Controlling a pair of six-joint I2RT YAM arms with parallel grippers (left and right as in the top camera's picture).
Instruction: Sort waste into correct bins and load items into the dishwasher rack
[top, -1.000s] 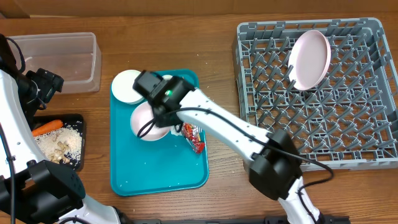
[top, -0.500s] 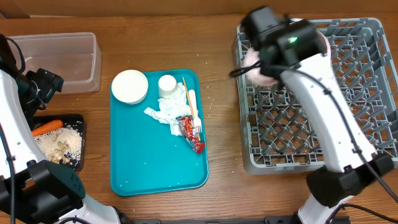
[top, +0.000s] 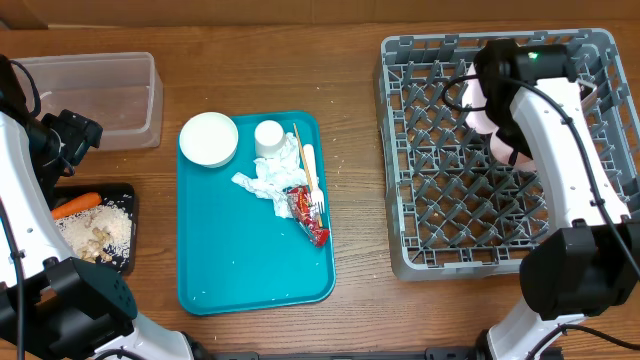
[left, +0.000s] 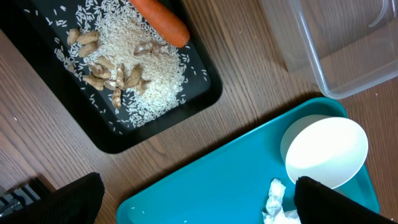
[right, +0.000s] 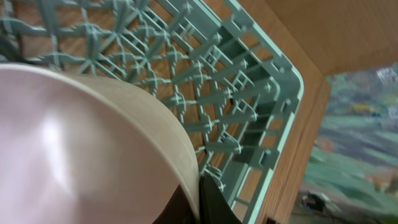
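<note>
Left claw (left: 198, 198) gapes wide; outstretched right arm's claw (right: 200, 200) is clamped tight.

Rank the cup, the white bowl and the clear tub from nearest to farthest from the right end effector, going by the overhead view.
The right end effector is over the rack, shut on a pink bowl.
1. Cup: top of the teal tray, right of the white bowl.
2. White bowl: tray's top-left corner.
3. Tub: far left, off the tray.

table (top: 350, 40), tub (top: 90, 105), black tray (top: 128, 196), teal tray (top: 250, 270), rack (top: 450, 230)
</note>
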